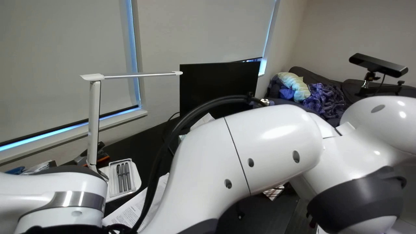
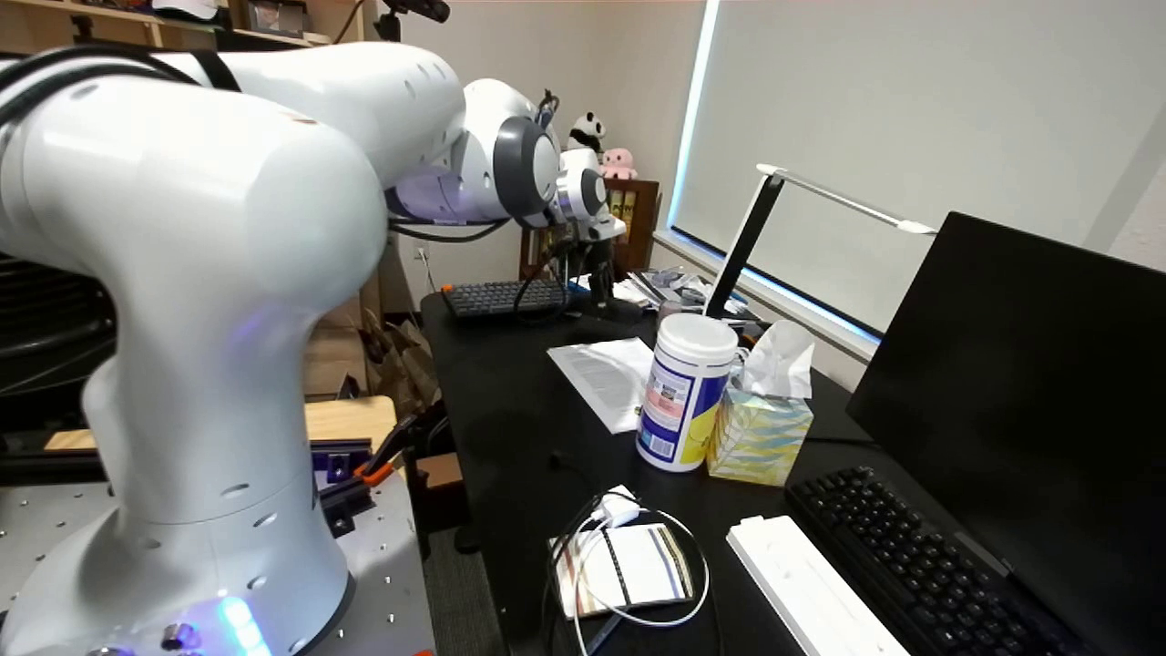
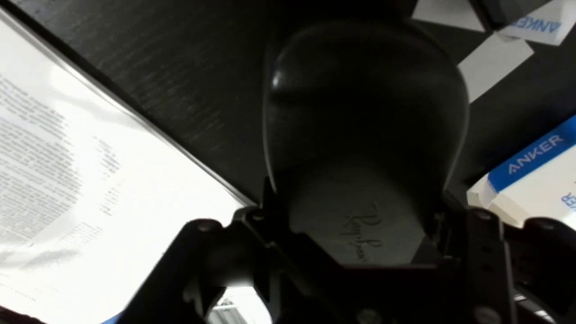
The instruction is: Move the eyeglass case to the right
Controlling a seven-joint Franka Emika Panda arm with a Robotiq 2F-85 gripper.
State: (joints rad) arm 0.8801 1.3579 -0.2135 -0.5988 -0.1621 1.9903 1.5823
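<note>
The eyeglass case [image 3: 364, 112] is black with a rounded far end and script lettering on its near part. It fills the middle of the wrist view. My gripper [image 3: 358, 200] has one finger at each side of the case. Both fingers meet its edges with no gap showing, so it looks shut on the case. The near end is hidden by the gripper. Whether the case touches the desk does not show. In an exterior view the gripper [image 2: 599, 293] is low over the far part of the desk, and the case cannot be made out there.
White printed paper [image 3: 54, 189] lies left of the case in the wrist view. An Anker box [image 3: 540, 175] lies to the right, with white pieces [image 3: 495, 67] beyond. A keyboard [image 2: 506, 298], desk lamp [image 2: 742, 241], wipes tub [image 2: 685, 392] and tissue box [image 2: 761, 433] stand on the desk.
</note>
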